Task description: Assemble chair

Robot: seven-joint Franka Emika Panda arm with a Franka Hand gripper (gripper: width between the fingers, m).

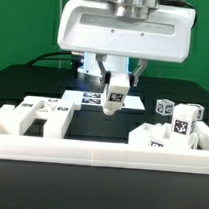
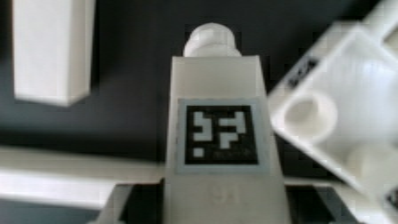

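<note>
Gripper [image 1: 115,83] fingers are pinched on a pegged chair piece [image 1: 115,96], pressing its two flat sides. The piece hangs below them with its tag showing and its peg [image 2: 210,40] at the far end, over bare black table [image 1: 54,84]. Beside the peg, a slotted chair panel [image 2: 329,100] has its edge close by. On the fingers' other side a white bar [image 2: 54,55] lies farther off, with dark open table between. The border rail [image 1: 100,152] fences the front.
</note>
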